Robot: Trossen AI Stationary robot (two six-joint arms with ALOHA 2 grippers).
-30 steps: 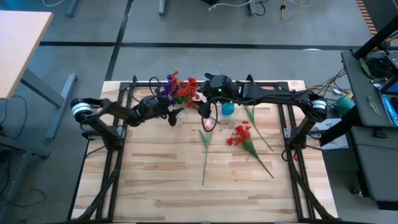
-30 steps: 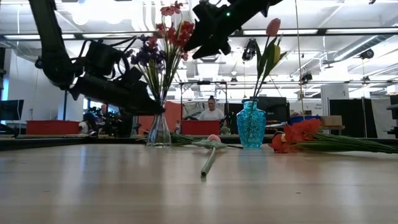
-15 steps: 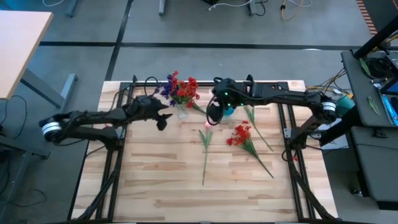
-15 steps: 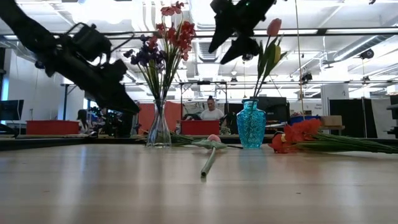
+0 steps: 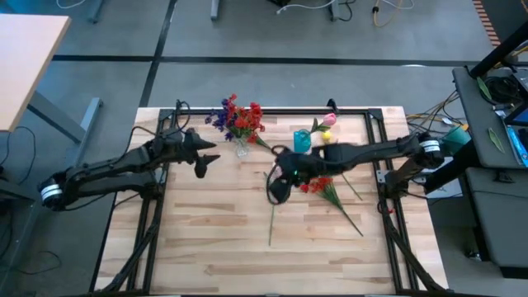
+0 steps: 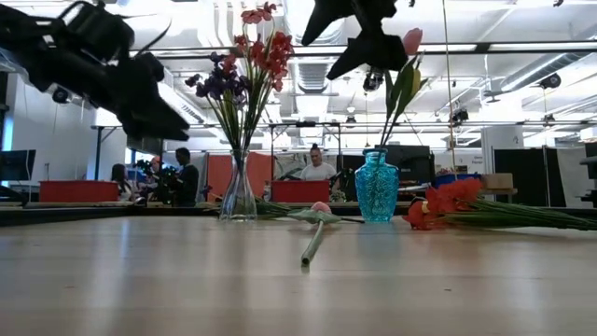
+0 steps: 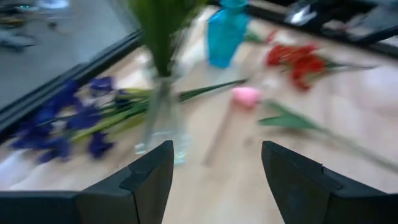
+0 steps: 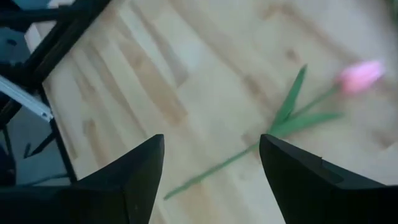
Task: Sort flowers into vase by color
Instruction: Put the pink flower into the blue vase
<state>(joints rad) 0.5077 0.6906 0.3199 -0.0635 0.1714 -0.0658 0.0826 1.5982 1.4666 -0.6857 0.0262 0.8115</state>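
Observation:
A clear vase (image 5: 241,148) (image 6: 238,196) at the table's far side holds red and purple clusters (image 5: 238,120). To its right, a blue vase (image 5: 302,140) (image 6: 377,187) holds a pink and a yellow tulip (image 5: 327,124). One pink tulip lies flat on the table, bud (image 8: 360,73) (image 7: 245,96), stem (image 5: 271,223). A red bunch (image 5: 318,180) (image 7: 298,59) lies right of it. My right gripper (image 5: 275,194) (image 8: 214,186) hovers open above the lying tulip. My left gripper (image 5: 206,162) (image 7: 214,180) hangs open, left of the clear vase, holding nothing.
A black frame (image 5: 157,177) runs along both sides and the far edge of the wooden table (image 5: 206,239). The red bunch's long stems (image 5: 351,219) reach toward the near right. People (image 6: 317,166) are in the room beyond the table.
My right gripper has swung from above the blue vase toward the near edge and now stands over the lying pink tulip. My left gripper has drawn back from the clear vase toward the table's left. The flowers and vases have stayed where they were.

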